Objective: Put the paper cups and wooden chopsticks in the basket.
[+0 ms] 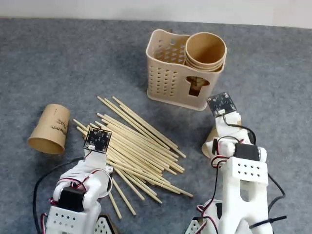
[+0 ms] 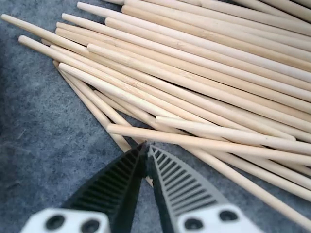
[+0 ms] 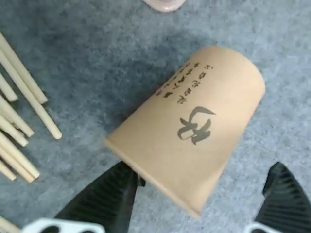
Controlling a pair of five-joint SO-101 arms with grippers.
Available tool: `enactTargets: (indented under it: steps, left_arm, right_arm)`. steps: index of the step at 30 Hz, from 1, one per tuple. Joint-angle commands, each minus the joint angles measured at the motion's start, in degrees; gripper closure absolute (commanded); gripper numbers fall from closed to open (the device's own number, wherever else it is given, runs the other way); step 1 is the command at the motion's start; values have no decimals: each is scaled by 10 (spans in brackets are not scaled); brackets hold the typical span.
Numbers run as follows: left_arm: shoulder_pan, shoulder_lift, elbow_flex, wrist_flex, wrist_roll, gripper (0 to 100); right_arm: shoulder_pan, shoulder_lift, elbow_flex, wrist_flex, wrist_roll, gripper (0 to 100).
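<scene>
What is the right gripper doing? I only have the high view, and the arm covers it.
Observer: The right gripper is open, its jaws on either side of a paper cup lying on its side.
Operator: And the other arm, has it got a stick?
Observer: The left gripper is shut, its tips at the edge of the chopsticks; I see no stick clamped in it.
</scene>
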Motion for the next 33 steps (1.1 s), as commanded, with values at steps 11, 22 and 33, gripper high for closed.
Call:
enactTargets:
  steps: [11,22,33]
  left_arm:
    - [7,-6,11,3,4,994]
    - [7,-6,11,3,4,994]
    - [7,-6,11,3,4,994]
  right_arm:
    - [3,-17,0,-99,2,957]
    - [7,-22,-22,-45,-69,993]
    - [3,-22,-250,219,-108,993]
